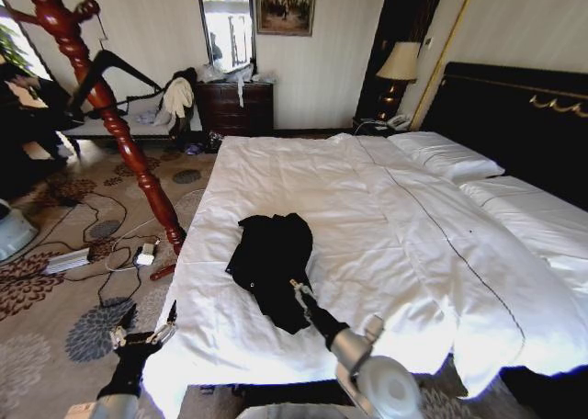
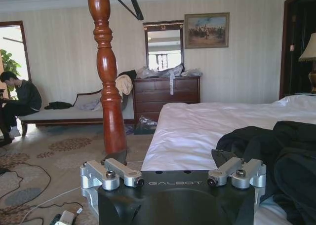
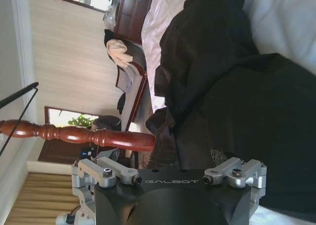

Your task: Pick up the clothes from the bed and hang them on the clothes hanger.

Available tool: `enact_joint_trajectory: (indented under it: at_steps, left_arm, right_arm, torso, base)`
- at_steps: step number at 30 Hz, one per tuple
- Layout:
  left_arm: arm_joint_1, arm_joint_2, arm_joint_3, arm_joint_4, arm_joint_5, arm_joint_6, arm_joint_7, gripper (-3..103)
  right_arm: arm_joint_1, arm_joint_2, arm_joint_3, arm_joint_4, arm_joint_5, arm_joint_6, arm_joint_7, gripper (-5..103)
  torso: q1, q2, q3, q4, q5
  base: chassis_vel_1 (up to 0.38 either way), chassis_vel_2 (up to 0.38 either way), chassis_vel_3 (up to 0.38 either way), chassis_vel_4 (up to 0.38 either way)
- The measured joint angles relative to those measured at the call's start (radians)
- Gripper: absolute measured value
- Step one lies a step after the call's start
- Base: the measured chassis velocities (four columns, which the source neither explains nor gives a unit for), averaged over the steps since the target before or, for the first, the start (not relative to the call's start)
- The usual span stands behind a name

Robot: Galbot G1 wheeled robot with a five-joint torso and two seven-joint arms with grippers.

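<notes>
Head view: black clothes [image 1: 273, 265] crumpled near the bed's [image 1: 386, 226] foot edge, long axis along that edge. Right claw [image 1: 297, 288] at the hem, spread wide, nearer; left claw [image 1: 143, 334] spread wide, beside bed.

One bed [image 1: 386, 226], white sheets. Two white pillows [image 1: 447, 156] at the headboard, maybe more off the edge, can't tell. One black garment, the clothes [image 1: 271, 265], on the bed. One clothes hanger [image 1: 110, 70], black, on one red wooden coat stand [image 1: 119, 130]. Two robot arms, so two pincers: left pincer [image 1: 145, 332], right pincer [image 1: 299, 288]. One dark wood dresser [image 1: 237, 107], one mirror [image 1: 227, 19], one framed painting [image 1: 286, 4], one table lamp [image 1: 399, 65]. One cream garment [image 1: 176, 97] by the far bench. Several cables [image 1: 87, 263] on the carpet, count unclear.
</notes>
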Motion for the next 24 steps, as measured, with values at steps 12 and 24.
enact_joint_trajectory:
  at_steps: [12, 24]
  left_arm:
    - [0.054, -0.023, -0.026, 0.01, -0.023, -0.021, 0.009, 98]
    - [0.058, -0.051, -0.025, 0.005, -0.004, -0.021, 0.008, 98]
  right_arm:
    - [0.167, -0.006, -0.073, -0.128, 0.052, -0.052, 0.016, 100]
    - [0.337, -0.074, -0.135, -0.225, 0.137, -0.078, -0.006, 100]
  torso:
    - [0.0, 0.0, 0.0, -0.0001, -0.0001]
    - [0.0, 0.0, 0.0, -0.0001, 0.0001]
  base:
    - [0.0, 0.0, 0.0, 0.0]
    - [0.0, 0.0, 0.0, 0.0]
